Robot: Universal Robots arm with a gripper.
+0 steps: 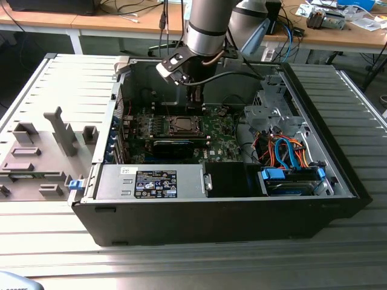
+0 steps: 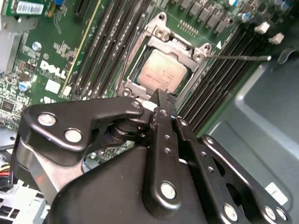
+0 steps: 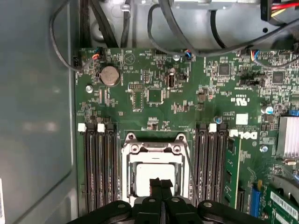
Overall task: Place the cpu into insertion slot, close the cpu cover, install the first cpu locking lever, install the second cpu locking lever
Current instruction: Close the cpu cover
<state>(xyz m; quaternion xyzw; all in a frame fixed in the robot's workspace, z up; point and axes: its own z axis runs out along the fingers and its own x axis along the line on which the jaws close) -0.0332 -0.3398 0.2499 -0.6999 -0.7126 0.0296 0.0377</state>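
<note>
Closest to me, the gripper (image 2: 158, 97) has its black fingers pressed together with nothing pinched between them. The tip is poised right over one edge of the insertion slot (image 1: 180, 125); I can't tell whether it touches.

Inside the slot, the cpu (image 2: 161, 71) lies flat, a pale matte metal square. The cpu cover (image 2: 130, 85) looks folded down around it, a thin stamped silvery frame, the chip showing through its window. So chip and cover look done, and I judge the lever work is in hand.

Just off one corner of the slot, a locking lever (image 2: 238, 57) sticks out free over the board, a thin springy steel wire with a small knob end. To do this well I'd push with the closed tip on the wire itself, slow and steady, keeping clear of the cover's sharp edges and the chip. A wire like that can slip off smooth fingers.

Flanking the slot on both sides run the memory slots (image 2: 107, 42), long, narrow, glossy black plastic. Farther from the slot, the green motherboard (image 3: 159, 79) is busy with small parts and a round coin cell (image 3: 110, 74). Beyond that is the dull grey chassis wall (image 2: 261, 116).
</note>
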